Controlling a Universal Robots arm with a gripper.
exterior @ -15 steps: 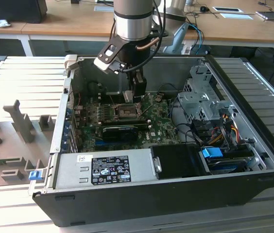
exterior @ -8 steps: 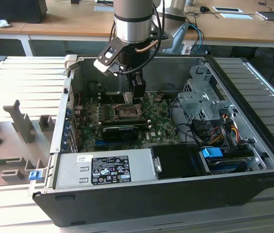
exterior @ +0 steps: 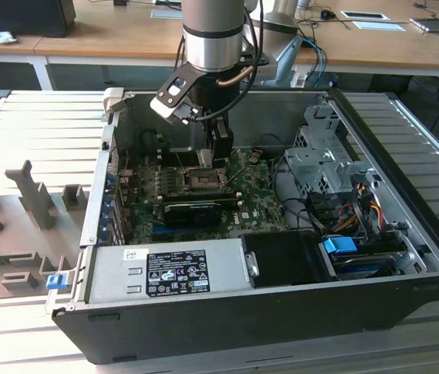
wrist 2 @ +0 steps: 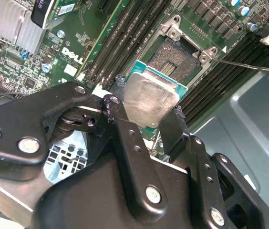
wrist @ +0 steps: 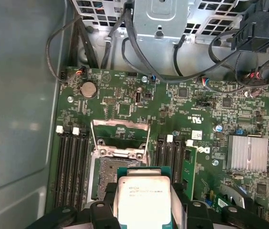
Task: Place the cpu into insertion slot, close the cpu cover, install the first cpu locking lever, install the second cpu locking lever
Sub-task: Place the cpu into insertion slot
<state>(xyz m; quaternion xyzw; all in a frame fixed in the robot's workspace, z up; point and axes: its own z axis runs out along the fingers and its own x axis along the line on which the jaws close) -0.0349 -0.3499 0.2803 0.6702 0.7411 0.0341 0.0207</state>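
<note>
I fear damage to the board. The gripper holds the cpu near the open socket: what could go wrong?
The cpu sits in the gripper by two edges alone; it might slip onto the bare socket.
In the second wrist view it looks offset from the socket; lowered so, it could bend contacts.
The fingers might strike the memory slots beside the socket.

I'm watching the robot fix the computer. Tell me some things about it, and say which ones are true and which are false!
1. The pincer grips the silver chip. True.
2. The chip sits in its socket. False: the socket is empty, and the pincer holds the chip clear of it.
3. The socket's metal cover is shut. False: it is swung open.
4. The computer case is open on top. True.
</note>
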